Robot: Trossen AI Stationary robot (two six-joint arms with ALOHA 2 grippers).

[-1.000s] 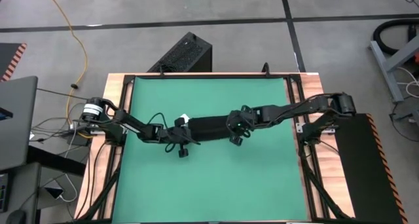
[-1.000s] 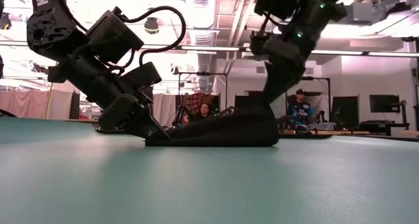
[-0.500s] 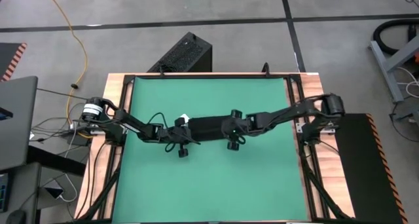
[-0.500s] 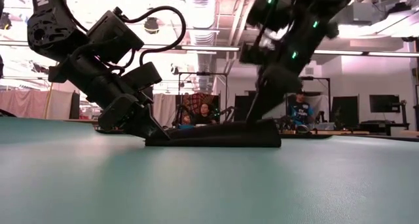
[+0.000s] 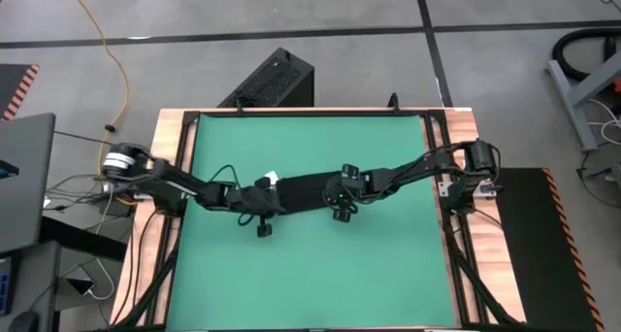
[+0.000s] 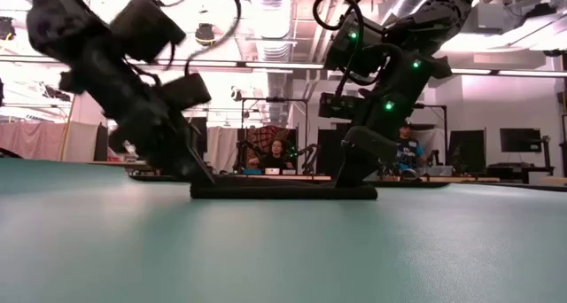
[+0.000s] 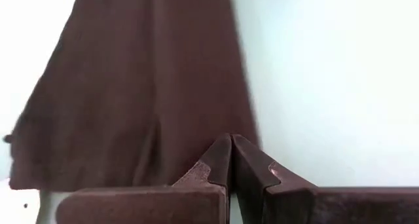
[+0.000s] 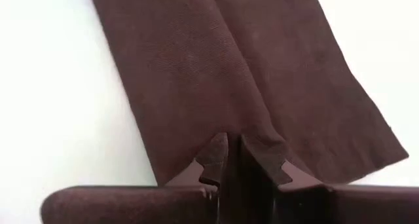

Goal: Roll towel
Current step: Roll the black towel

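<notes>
towel (image 5: 303, 189) flat, hands (image 5: 264, 198) (image 5: 339, 190) at ends

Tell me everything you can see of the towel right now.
The towel is a soft, plain black cloth folded into a long narrow strip lying flat on the green mat near its middle, running left to right. A small white tag shows at its left end. A lengthwise fold line runs along it. The left gripper sits at its left end, the right gripper at its right end, each with fingers pinched together at the cloth's edge.
</notes>
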